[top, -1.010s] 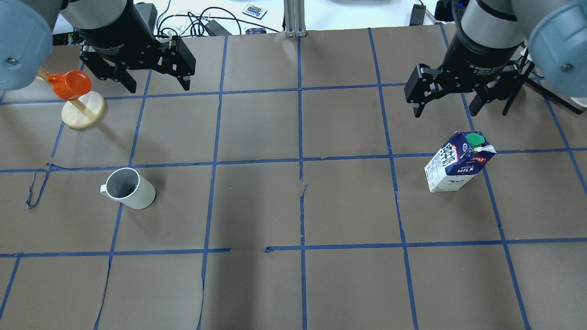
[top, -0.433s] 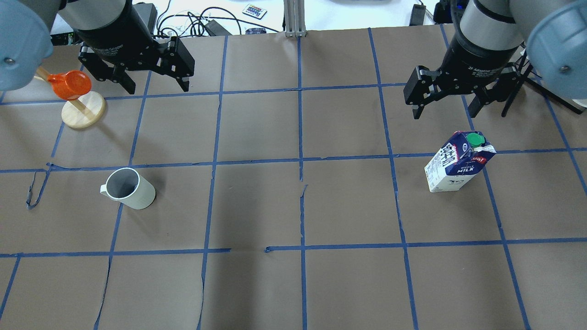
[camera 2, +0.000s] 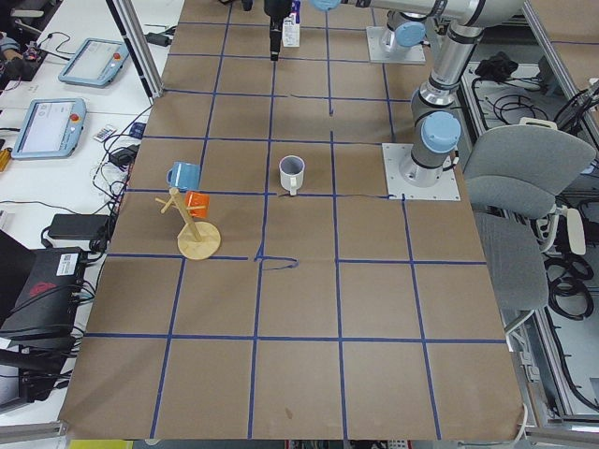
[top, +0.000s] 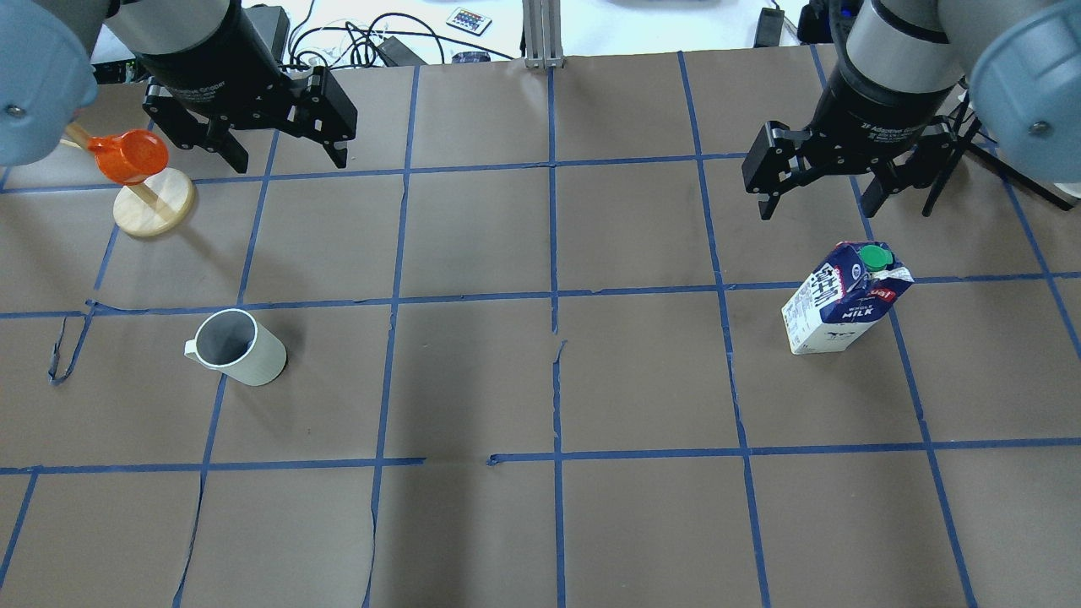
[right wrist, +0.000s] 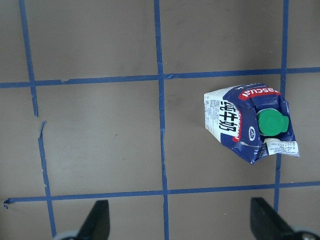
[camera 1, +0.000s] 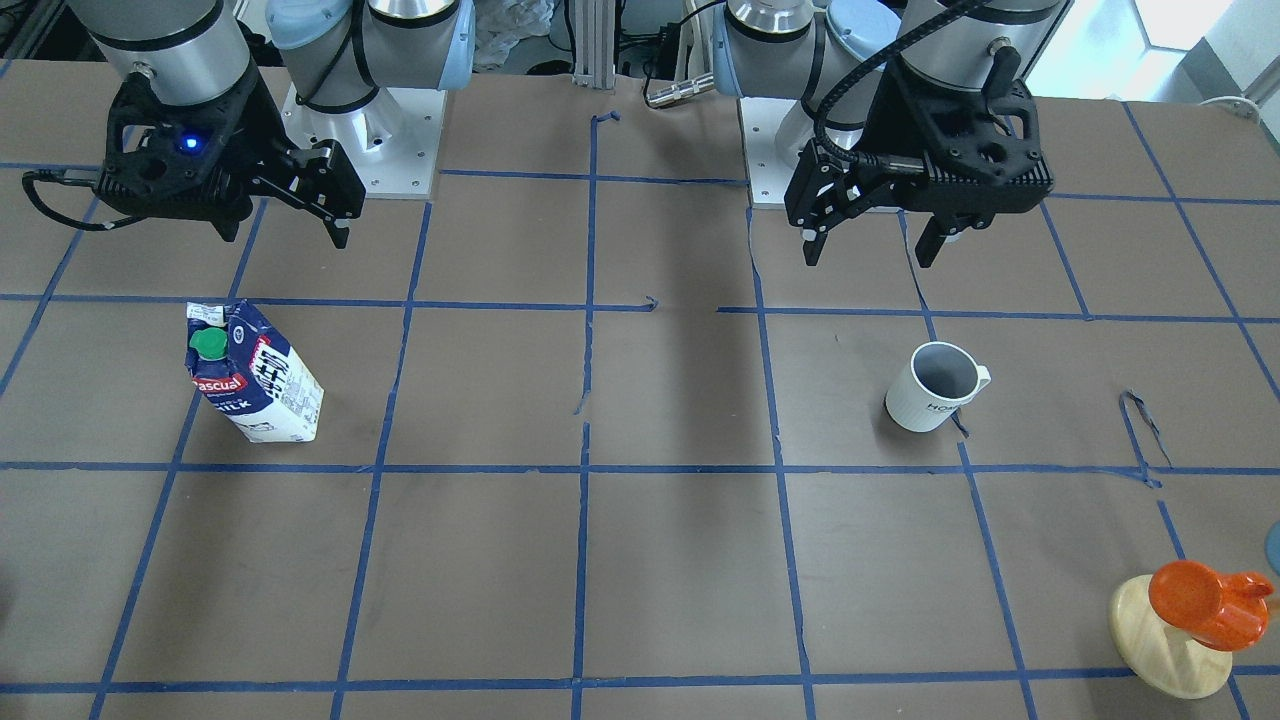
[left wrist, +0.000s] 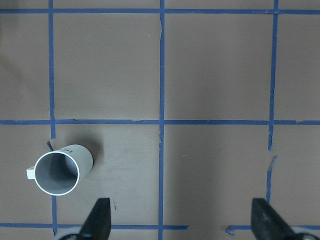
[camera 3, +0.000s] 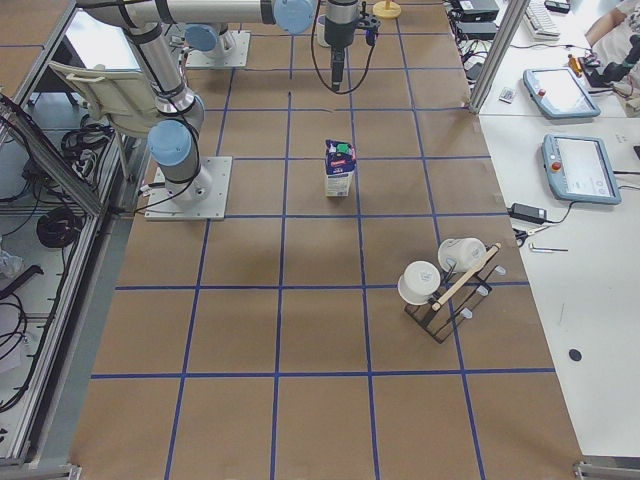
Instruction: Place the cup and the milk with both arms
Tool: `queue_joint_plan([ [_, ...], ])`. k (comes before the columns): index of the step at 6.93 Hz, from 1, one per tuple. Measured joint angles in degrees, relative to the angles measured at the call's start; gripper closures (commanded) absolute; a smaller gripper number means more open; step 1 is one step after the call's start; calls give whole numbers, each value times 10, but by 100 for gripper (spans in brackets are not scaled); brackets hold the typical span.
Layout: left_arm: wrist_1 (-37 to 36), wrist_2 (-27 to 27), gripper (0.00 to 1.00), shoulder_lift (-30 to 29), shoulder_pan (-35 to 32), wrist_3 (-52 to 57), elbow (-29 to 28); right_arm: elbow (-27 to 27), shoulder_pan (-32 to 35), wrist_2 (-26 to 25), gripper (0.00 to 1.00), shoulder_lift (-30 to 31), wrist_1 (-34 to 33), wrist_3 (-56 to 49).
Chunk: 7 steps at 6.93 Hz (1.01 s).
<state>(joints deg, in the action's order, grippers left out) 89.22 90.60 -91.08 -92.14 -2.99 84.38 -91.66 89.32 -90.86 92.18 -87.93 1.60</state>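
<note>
The white smooth cup point(top: 235, 347) stands upright on the brown table at the left, handle to the left; it also shows in the front view point(camera 1: 935, 387) and the left wrist view point(left wrist: 60, 170). The blue and white milk carton point(top: 844, 297) with its green cap stands at the right, also in the front view point(camera 1: 252, 372) and the right wrist view point(right wrist: 250, 125). My left gripper point(top: 291, 160) is open and empty, high above the table beyond the cup. My right gripper point(top: 817, 209) is open and empty, above and beyond the milk.
An orange cup point(top: 131, 156) hangs on a wooden stand with a round base point(top: 154, 203) at the far left, close to my left gripper. A rack with white cups point(camera 3: 440, 285) stands past the milk. Cables point(top: 355, 42) lie beyond the far edge.
Both grippers have shifted only a few pixels and stay open. The cup and the milk have not moved.
</note>
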Motion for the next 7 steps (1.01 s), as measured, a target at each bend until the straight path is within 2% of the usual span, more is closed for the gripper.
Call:
queue_joint_plan([
  [7,0,0,0,0,4,1,-3,-1,-1,1,0,-7,-2,-1],
])
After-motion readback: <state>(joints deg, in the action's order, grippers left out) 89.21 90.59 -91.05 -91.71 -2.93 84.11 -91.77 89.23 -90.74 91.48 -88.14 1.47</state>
